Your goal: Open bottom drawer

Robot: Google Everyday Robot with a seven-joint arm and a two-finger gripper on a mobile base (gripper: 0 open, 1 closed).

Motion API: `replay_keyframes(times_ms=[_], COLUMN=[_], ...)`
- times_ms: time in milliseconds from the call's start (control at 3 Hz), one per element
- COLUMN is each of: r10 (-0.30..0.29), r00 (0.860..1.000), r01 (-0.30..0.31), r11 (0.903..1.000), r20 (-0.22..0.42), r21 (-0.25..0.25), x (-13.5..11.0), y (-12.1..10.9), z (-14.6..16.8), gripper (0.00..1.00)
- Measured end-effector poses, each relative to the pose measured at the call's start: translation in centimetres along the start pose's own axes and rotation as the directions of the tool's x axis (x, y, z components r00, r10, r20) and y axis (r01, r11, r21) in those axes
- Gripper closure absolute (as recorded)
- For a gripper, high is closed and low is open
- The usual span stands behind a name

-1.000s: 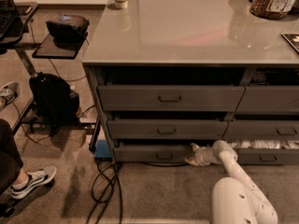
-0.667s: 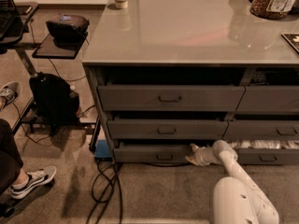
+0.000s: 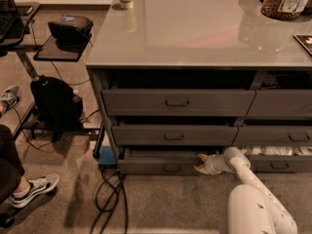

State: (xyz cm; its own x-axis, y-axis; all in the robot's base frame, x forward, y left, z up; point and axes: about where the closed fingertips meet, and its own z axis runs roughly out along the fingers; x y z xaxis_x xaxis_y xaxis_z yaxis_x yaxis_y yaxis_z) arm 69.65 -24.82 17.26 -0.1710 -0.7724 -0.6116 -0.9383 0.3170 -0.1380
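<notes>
A shoe [image 3: 34, 189] and a black backpack [image 3: 56, 104] sit on the floor at the far left, well apart from the cabinet, and neither has shifted over the last second. Cables [image 3: 109, 194] trail across the carpet below the cabinet's left corner, as before.

The bottom drawer [image 3: 146, 165] is the lowest of the left stack, just above the carpet. Its slim front stands a little proud of the drawer above, with a dark gap along its top. That front has come out a little since a second ago, and its small pull [image 3: 171, 168] is untouched.

The gripper [image 3: 201, 164] is low at the right end of that front, against its upper edge and to the right of the pull. It has moved barely. I cannot tell how wide it is set or whether it grips the panel. The white arm [image 3: 243, 172] reaches in from the lower right in nearly the same pose.

So the real change is that the drawer has come out a little. By my judgement the drawer is only cracked open, the pull has begun, and most of the travel remains.
</notes>
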Motion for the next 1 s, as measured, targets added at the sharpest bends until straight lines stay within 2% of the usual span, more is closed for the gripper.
replay_keyframes(times_ms=[333, 667, 1000], r10=[-0.014, -0.057, -0.061], r00=[1.0, 0.996, 0.994], r01=[0.013, 0.06, 0.068], r11=[0.9995, 0.9977, 0.9952], r20=[-0.021, -0.069, -0.089], r21=[-0.028, 0.034, 0.071], x=[0.6, 2.3, 3.1], y=[2.1, 2.2, 2.3], z=[-0.2, -5.3, -7.9], gripper=[1.0, 1.0, 1.0])
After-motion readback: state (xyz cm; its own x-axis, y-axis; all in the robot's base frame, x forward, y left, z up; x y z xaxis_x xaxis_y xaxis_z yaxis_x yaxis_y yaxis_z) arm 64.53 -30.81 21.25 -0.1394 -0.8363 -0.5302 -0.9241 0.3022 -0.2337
